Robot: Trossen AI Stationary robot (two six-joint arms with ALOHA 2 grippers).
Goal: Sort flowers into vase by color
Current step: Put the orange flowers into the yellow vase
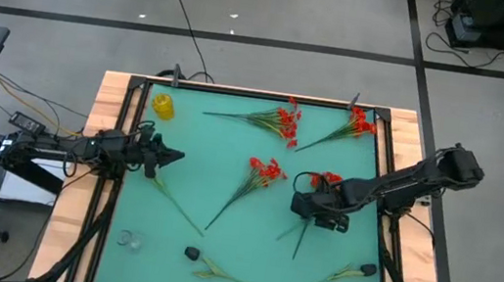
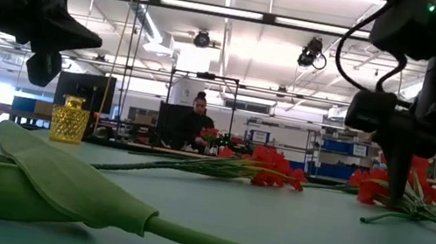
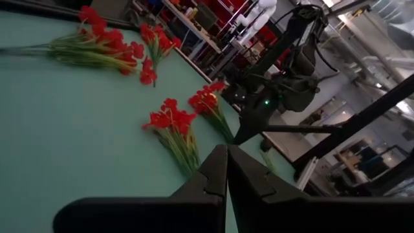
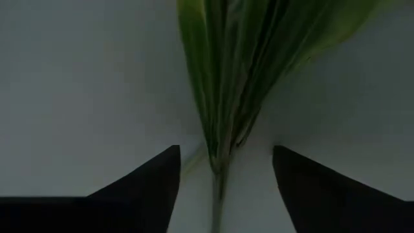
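The teal worktop (image 1: 230, 158) fills the middle of the high view, framed by pale wooden edges. The right arm reaches in from 3 o'clock, bent down over the mat; the left arm lies along the 9 o'clock side, pointing toward the centre.

The right tool (image 1: 319, 210) sits low over a red flower spray (image 1: 326, 180) on the 3 o'clock half of the worktop. Its fingers (image 4: 139, 178) stand wide apart, one on each side of the spray's green stem bundle (image 4: 220, 97), with the stem running down the gap between them and no finger pressing on it. In the low view this tool hangs over the spray with its tips near the mat.

The left tool (image 1: 167, 157) hovers near 9 o'clock, its two fingers (image 3: 213, 175) pressed together and holding nothing.

Three more red sprays lie on the worktop: one near the centre (image 1: 266, 170), one toward 12 o'clock (image 1: 284, 121) and one at about 1 o'clock (image 1: 361, 124), the last two nearly touching. A thin stem (image 1: 174, 202) lies just past the left tool's tip, running toward 5 o'clock. Two more long stems lie along the 6 o'clock edge, one toward 6 o'clock (image 1: 233, 278) and one toward 5 o'clock (image 1: 337, 275).

The small yellow vase (image 1: 163, 105) stands upright at the 11 o'clock corner, with no flowers in it, well apart from both tools.

A person (image 2: 196, 123) sits in the room behind the worktop.
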